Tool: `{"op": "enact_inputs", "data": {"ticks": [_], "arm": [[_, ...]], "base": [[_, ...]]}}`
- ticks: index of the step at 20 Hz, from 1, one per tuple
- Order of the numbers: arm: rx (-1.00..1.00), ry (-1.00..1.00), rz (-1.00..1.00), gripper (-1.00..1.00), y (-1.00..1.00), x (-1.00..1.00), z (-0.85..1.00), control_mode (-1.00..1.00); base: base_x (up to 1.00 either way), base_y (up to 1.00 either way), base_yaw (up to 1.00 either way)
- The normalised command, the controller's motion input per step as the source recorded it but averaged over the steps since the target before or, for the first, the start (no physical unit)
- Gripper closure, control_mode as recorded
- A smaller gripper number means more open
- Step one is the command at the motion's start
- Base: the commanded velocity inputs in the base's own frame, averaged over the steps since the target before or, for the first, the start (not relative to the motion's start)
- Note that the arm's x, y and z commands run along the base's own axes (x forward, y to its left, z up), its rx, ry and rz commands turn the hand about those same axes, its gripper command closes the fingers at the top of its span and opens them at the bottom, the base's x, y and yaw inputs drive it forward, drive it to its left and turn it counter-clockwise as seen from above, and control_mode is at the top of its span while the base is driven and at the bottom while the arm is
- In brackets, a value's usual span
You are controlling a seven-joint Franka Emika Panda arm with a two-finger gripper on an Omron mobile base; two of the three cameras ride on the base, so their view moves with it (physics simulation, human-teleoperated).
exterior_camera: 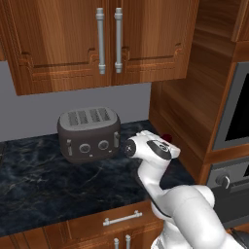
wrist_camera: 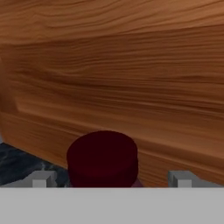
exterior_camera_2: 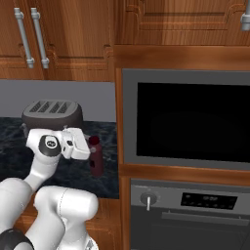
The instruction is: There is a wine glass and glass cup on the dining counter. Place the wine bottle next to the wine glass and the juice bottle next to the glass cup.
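A kitchen robot reaches for the juice bottle point(exterior_camera_2: 95, 157), which stands on the dark marbled tabletop point(exterior_camera: 44, 187) in the corner beside the wooden oven cabinet point(exterior_camera: 182, 104), to the right of the toaster point(exterior_camera: 89, 133). The claw point(wrist_camera: 111, 178) is spread wide and holds nothing, its two tips rising either side of the bottle's red cap point(wrist_camera: 103, 156). This looks like the first step of the juice errand: the pick-up, with the carry to the dining counter not yet begun. The next move appears to call for settling the fingers a little lower around the neck or body, then closing squarely, with care for the cabinet wall just behind.

The right base view shows the bottle's full height and its spot beside the hand; in the left base view the arm covers all but a red sliver. The hand view alone reveals how the cap sits between the fingertips.
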Motion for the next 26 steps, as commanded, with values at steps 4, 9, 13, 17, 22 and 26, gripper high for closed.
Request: {"op": "enact_inputs", "data": {"ticks": [4, 9, 13, 17, 22, 26], "arm": [[-0.01, 0.00, 0.00, -1.00, -0.04, 0.02, 0.00, -1.00], [-0.01, 0.00, 0.00, -1.00, -0.03, 0.06, 0.00, -1.00], [-0.01, 0.01, 0.01, -1.00, -0.03, 0.08, 0.00, -1.00], [-0.01, 0.01, 0.03, -1.00, -0.01, 0.08, 0.00, -1.00], [-0.02, 0.01, 0.05, 1.00, 0.00, 0.03, 0.00, -1.00], [0.00, 0.03, 0.09, 1.00, -0.01, 0.00, 0.00, -1.00]], "base": [[0.00, 0.00, 0.00], [0.00, 0.00, 0.00], [0.00, 0.00, 0.00], [0.00, 0.00, 0.00], [0.00, 0.00, 0.00], [0.00, 0.00, 0.00]]}}
